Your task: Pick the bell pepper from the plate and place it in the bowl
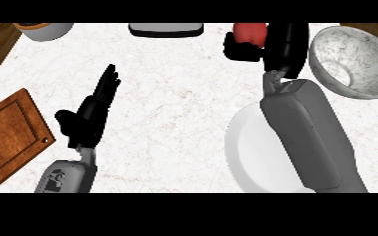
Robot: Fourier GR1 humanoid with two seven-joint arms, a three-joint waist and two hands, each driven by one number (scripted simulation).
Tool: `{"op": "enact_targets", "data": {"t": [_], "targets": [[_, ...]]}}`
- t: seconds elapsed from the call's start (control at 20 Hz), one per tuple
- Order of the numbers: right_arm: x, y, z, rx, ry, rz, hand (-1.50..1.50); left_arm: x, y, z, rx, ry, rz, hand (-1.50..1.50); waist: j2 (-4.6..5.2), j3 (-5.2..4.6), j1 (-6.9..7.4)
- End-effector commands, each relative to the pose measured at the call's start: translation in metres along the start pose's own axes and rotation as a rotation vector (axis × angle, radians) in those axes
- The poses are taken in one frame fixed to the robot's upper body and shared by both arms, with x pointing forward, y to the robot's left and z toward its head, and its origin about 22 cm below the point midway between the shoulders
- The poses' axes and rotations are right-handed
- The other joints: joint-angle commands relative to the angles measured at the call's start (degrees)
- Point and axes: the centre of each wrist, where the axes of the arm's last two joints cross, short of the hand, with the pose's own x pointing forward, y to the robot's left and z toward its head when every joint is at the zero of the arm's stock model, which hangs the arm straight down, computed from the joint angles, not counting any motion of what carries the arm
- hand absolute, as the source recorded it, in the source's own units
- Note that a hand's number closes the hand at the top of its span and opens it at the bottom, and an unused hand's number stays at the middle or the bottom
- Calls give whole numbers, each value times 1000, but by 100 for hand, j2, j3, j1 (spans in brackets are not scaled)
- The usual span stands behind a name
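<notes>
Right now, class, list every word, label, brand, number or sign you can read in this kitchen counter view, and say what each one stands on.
There is no readable text anywhere in this view.
The speckled grey bowl, round white plate and brown wooden cutting board carry no print.
The red bell pepper, just beyond the right hand, is unlabelled.
Small dark marks on the left forearm's grey casing, below the left hand, are too blurred to read.

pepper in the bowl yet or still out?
Out. The red bell pepper sits just beyond the curled black right hand, left of the speckled grey bowl, whose visible inside holds nothing.
</notes>
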Motion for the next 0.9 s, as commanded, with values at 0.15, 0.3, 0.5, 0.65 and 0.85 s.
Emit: {"op": "enact_targets", "data": {"t": [0.15,0.3,0.5,0.65,0.85], "targets": [[47,-40,-47,-84,72,100,150,-2,-8,12,-17,7,-4,0,8,2,32],[41,-40,-53,-122,67,85,150,-5,-4,-1,-3,19,-8,0,17,3,17],[48,-68,-84,-159,136,141,150,1,-12,2,-1,-8,-9,0,13,2,22],[29,-73,-99,-169,158,92,150,3,-7,-10,2,-5,-2,0,23,3,12],[-17,-75,-121,-175,232,313,150,-8,-10,12,-18,-8,-2,0,41,2,70]]}}
